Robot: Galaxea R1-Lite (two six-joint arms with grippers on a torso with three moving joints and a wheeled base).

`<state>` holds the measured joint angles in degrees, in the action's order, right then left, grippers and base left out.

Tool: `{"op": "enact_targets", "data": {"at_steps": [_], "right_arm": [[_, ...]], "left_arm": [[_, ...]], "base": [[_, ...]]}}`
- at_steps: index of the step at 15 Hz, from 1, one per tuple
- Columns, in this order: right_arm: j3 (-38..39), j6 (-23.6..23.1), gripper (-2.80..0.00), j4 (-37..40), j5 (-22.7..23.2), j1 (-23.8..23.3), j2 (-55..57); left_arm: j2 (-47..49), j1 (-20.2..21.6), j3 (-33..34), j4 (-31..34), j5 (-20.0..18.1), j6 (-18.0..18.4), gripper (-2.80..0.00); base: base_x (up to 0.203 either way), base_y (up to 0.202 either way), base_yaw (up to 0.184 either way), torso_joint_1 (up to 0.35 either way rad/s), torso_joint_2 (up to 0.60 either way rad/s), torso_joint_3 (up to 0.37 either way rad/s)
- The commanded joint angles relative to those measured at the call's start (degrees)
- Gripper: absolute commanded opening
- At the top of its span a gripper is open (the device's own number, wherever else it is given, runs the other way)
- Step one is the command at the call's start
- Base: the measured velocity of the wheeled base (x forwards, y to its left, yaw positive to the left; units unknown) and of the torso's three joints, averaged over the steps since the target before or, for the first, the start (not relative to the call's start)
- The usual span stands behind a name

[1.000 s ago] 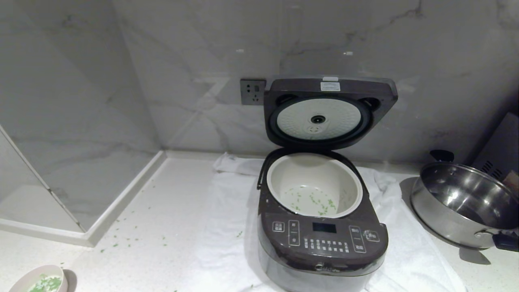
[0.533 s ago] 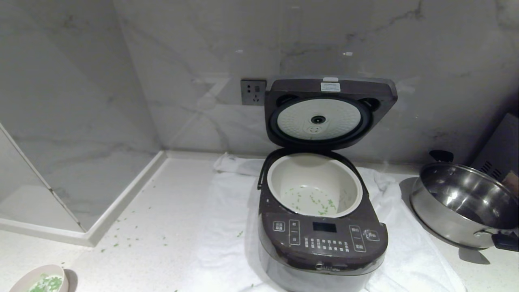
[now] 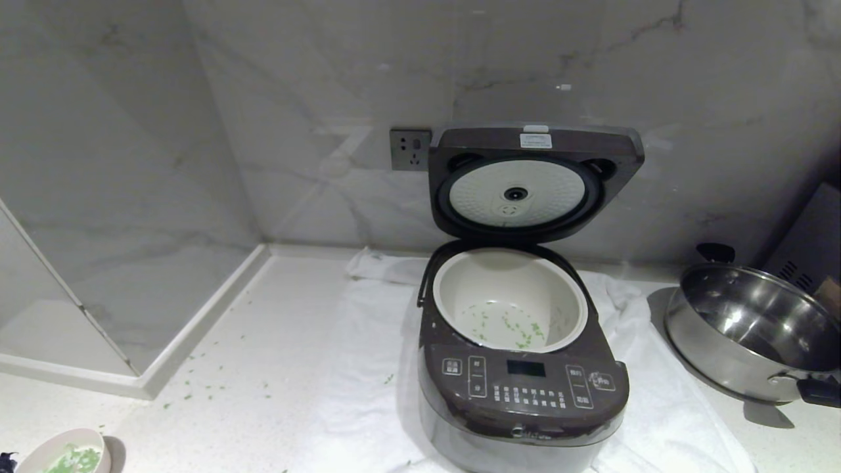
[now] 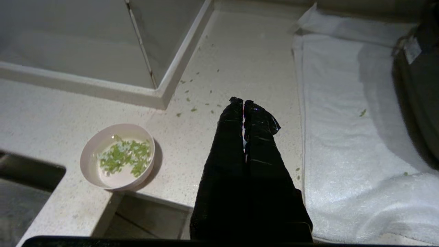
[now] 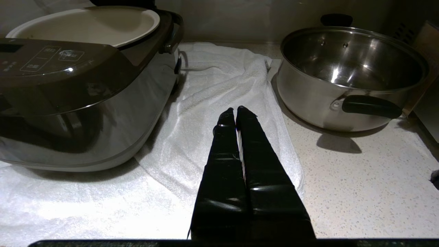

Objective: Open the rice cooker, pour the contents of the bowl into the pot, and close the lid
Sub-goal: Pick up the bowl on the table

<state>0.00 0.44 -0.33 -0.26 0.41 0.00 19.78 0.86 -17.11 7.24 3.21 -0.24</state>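
Note:
The rice cooker [image 3: 525,387] stands on a white towel with its lid [image 3: 535,184] swung up against the wall. Its white pot [image 3: 509,282] holds a few green pieces [image 3: 516,332]. The pale pink bowl [image 3: 41,454] sits near the counter's front left edge, with green contents [image 4: 125,157] in liquid inside the bowl [image 4: 92,154]. My left gripper [image 4: 243,101] is shut and empty, hovering over bare counter between bowl and towel. Its dark tip [image 3: 5,457] just shows at the head view's lower left corner. My right gripper [image 5: 235,109] is shut and empty, high over the towel beside the cooker [image 5: 68,85].
A shiny steel pan [image 3: 749,335] with black handles stands right of the cooker. The white towel [image 4: 343,137] lies under and around the cooker. Green bits are scattered on the counter [image 3: 217,387]. A raised ledge [image 3: 197,328] and marble walls close the left and back.
The left gripper's dark tip has come into the head view's lower left corner beside the bowl. Cooker, lid, bowl and pan have not moved.

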Motion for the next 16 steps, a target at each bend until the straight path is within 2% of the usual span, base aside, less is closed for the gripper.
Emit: {"op": "enact_targets", "data": {"at_steps": [1,3,5,8,10,13,16], "right_arm": [[0.1,0.0,-2.8,0.0,0.0,0.0,0.0],[0.1,0.0,-2.8,0.0,0.0,0.0,0.0],[0.1,0.0,-2.8,0.0,0.0,0.0,-0.1],[0.1,0.0,-2.8,0.0,0.0,0.0,0.0],[0.1,0.0,-2.8,0.0,0.0,0.0,0.0],[0.1,0.0,-2.8,0.0,0.0,0.0,0.0],[0.1,0.0,-2.8,0.0,0.0,0.0,0.0]], "left_arm": [[16.5,3.3,-5.2,0.0,1.0,-0.4,-2.8],[26.8,10.8,-11.2,0.0,4.1,-0.6,-2.8],[32.0,19.0,-15.9,0.1,7.0,-0.7,-2.8],[33.9,25.8,-15.0,0.6,8.4,0.2,-2.8],[34.8,30.3,-11.7,0.5,8.5,2.8,-2.8],[40.2,32.4,-9.7,0.1,8.6,4.5,-2.8],[48.8,32.7,-10.9,-1.9,8.7,4.9,-2.8]], "base": [[0.0,0.0,0.0,0.0,0.0,0.0],[0.0,0.0,0.0,0.0,0.0,0.0],[0.0,0.0,0.0,0.0,0.0,0.0],[0.0,0.0,0.0,0.0,0.0,0.0],[0.0,0.0,0.0,0.0,0.0,0.0],[0.0,0.0,0.0,0.0,0.0,0.0],[0.0,0.0,0.0,0.0,0.0,0.0]]}}
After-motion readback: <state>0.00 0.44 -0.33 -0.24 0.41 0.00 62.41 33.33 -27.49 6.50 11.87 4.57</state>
